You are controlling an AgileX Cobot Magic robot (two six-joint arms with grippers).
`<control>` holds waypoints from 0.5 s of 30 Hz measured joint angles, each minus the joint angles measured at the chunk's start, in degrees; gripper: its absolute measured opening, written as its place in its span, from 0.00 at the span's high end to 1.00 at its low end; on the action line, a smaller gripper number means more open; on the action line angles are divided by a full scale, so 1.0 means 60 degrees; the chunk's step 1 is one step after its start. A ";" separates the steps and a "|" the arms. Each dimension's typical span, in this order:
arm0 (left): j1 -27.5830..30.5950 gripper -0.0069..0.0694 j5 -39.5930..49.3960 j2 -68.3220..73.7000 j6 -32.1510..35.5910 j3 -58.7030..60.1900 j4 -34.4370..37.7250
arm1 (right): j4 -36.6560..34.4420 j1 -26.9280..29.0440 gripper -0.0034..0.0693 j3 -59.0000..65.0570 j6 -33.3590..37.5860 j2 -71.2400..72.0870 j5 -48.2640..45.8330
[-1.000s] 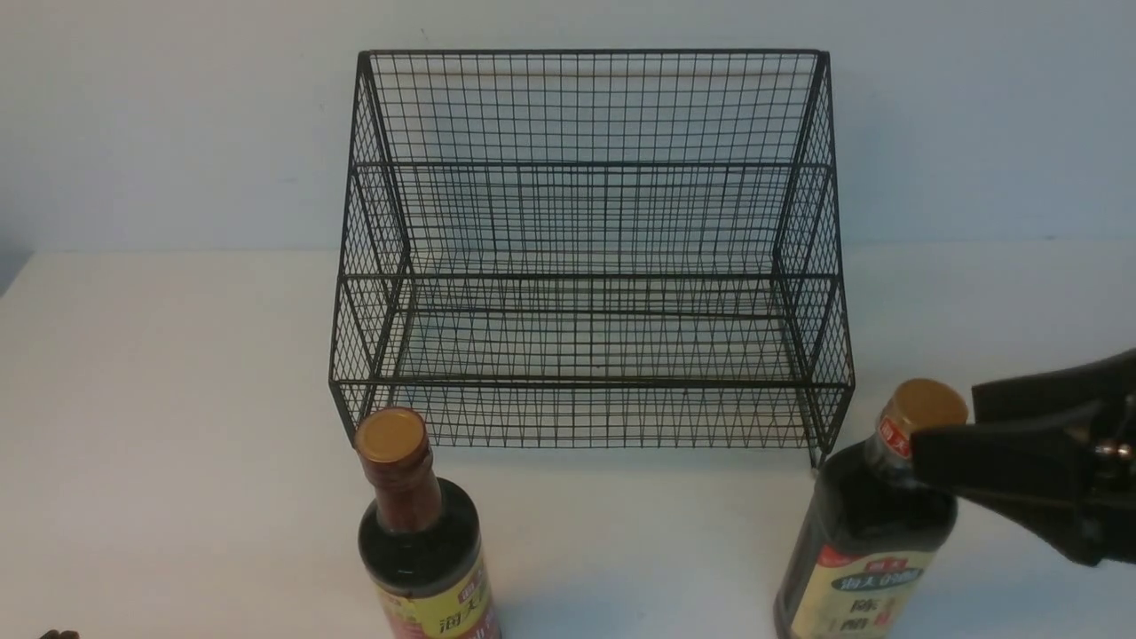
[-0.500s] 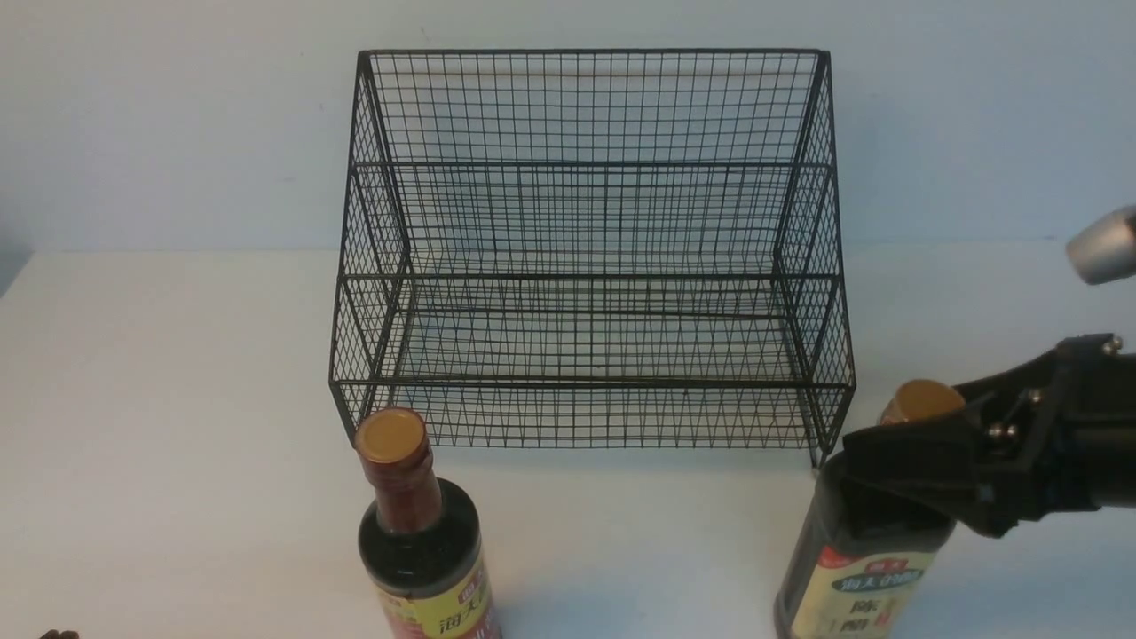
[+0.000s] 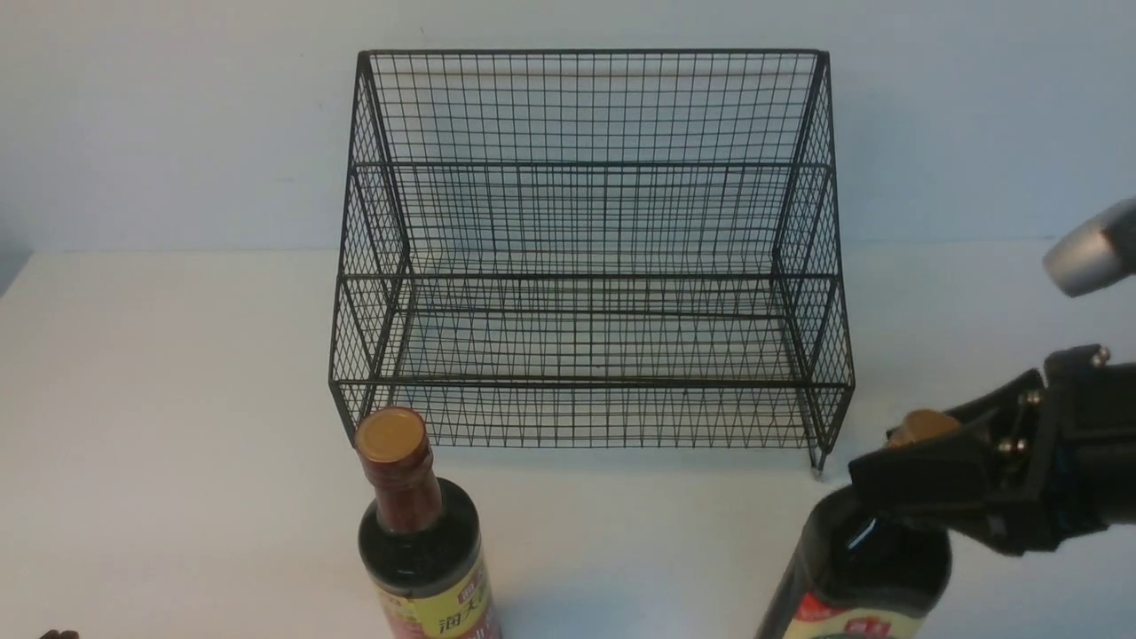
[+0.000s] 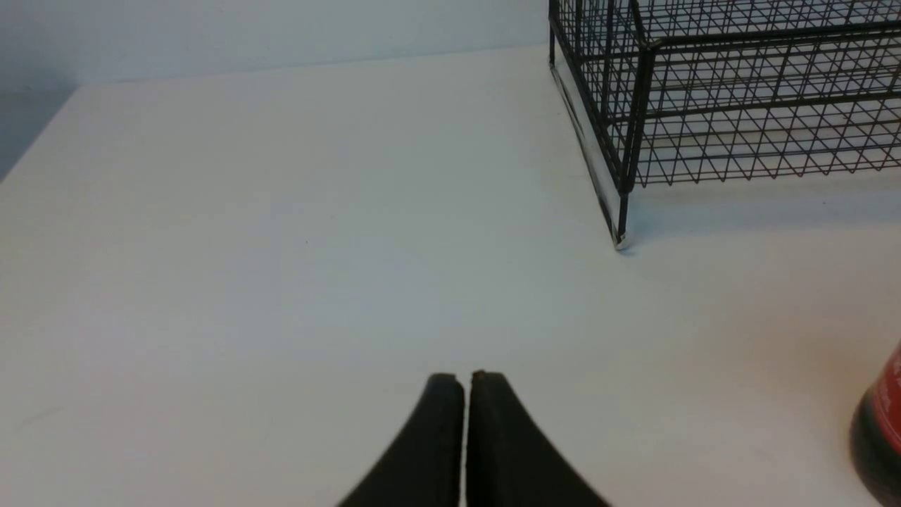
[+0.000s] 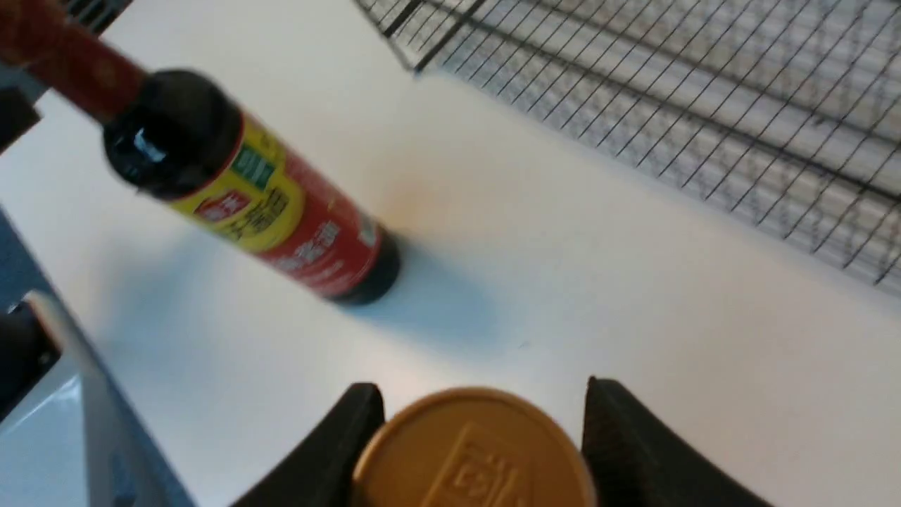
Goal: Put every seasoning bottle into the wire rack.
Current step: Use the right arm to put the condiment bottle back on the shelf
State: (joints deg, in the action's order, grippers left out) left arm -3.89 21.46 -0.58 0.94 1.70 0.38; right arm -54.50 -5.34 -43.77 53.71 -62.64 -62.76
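Note:
The black wire rack [image 3: 586, 222] stands at the back middle of the table with nothing on either tier. In front of its left corner a dark seasoning bottle [image 3: 426, 550] with a gold cap, reddish neck wrap and yellow-and-red label [image 5: 281, 211] stands upright. Off the rack's right front corner is the other dark seasoning bottle [image 3: 879, 568], its label mostly cut off. My right gripper [image 3: 887, 470] reaches in from the right, shut on its neck just under the gold cap [image 5: 471, 451], one finger on each side. My left gripper [image 4: 464, 380] hovers shut and empty over bare table left of the rack [image 4: 704, 84].
The white table [image 3: 177, 399] runs back to a pale wall behind the rack. A silver cylinder of the right arm [image 3: 1087, 253] hangs above the gripper. The right wrist view shows a grey-white edge [image 5: 70, 394] past the yellow-and-red bottle.
My right gripper slid in from the right over the bottle's neck and its jaws narrowed. The right bottle has shifted lower in the front view. The left bottle and rack stayed still.

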 joint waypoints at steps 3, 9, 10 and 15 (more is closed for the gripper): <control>0.0000 0.92 0.0000 0.0000 0.0000 0.0000 0.0000 | 0.0503 -0.0032 0.50 -0.0267 -0.0411 -0.0012 -0.0719; 0.0000 0.92 0.0000 0.0000 0.0000 0.0000 0.0000 | 0.1695 -0.0031 0.50 -0.1931 -0.1276 -0.0043 -0.1256; 0.0000 0.92 0.0000 0.0000 0.0000 0.0000 0.0000 | 0.1778 -0.0031 0.50 -0.2265 -0.1360 -0.0042 -0.1256; 0.0000 0.92 0.0000 0.0000 0.0000 0.0000 0.0000 | 0.1742 -0.0031 0.50 -0.3750 -0.1630 -0.0085 -0.1224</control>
State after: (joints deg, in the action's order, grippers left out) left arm -3.89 21.46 -0.58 0.94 1.70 0.38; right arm -44.05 -5.52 -66.27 43.93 -63.15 -70.11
